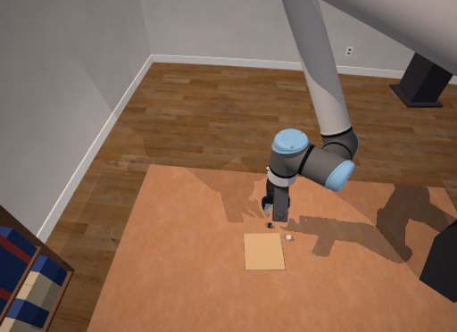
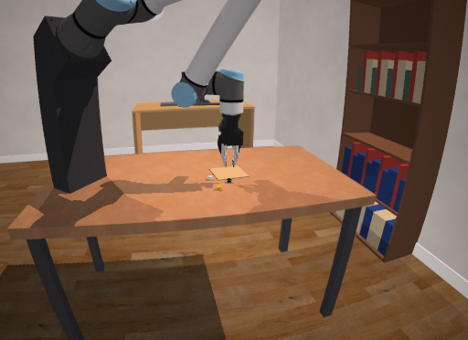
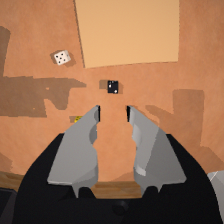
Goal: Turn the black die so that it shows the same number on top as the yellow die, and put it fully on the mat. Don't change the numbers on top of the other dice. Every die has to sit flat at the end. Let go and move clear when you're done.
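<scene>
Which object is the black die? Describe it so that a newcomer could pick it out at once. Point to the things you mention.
On the orange-brown table (image 1: 187, 257) (image 2: 160, 208) lies a pale square mat (image 1: 264, 252) (image 2: 229, 173) (image 3: 130, 32). Just off its edge sits a tiny cube (image 1: 270, 225) (image 2: 228, 180) (image 3: 113, 87). It is black with pale pips, unlike the white (image 1: 288, 237) (image 2: 210, 177) (image 3: 62, 57) and yellow (image 2: 218, 187) (image 3: 78, 119) dice.

On the counter (image 1: 187, 257) (image 2: 183, 208) there were three dice: one black die (image 1: 270, 225) (image 2: 228, 180) (image 3: 113, 87), one white die (image 1: 288, 237) (image 2: 210, 177) (image 3: 62, 57) and one yellow die (image 2: 218, 187) (image 3: 78, 119), the last partly hidden in the wrist view; there was one mat (image 1: 264, 252) (image 2: 229, 173) (image 3: 130, 32); behind stood one desk (image 2: 196, 107), and to the side one bookcase (image 2: 425, 126), its books seemingly too crowded to count surely.
</scene>
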Controlling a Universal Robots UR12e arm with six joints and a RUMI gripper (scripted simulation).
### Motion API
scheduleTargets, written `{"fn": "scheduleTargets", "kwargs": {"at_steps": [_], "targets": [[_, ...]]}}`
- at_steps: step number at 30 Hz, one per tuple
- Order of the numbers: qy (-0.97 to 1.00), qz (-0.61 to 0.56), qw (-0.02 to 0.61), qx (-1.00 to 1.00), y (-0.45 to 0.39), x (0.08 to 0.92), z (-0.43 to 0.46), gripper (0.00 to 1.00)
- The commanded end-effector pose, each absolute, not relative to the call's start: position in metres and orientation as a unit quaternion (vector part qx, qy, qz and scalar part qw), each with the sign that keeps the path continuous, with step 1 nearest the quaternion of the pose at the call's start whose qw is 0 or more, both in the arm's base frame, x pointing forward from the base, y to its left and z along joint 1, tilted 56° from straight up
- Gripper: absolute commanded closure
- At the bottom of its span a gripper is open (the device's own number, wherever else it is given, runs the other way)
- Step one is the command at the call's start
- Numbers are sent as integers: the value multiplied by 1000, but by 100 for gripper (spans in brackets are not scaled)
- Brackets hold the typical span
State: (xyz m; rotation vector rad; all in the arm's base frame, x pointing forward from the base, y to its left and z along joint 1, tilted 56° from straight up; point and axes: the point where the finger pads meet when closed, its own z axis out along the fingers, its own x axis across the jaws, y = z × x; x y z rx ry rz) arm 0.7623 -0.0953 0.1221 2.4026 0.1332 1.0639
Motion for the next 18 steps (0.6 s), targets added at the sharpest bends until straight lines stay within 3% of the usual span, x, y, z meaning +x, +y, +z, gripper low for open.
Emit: {"fn": "scheduleTargets", "kwargs": {"at_steps": [1, 18], "targets": [[49, 392, 253, 883, -98, 767, 119, 82], [49, 392, 253, 883, -107, 783, 106, 82]]}}
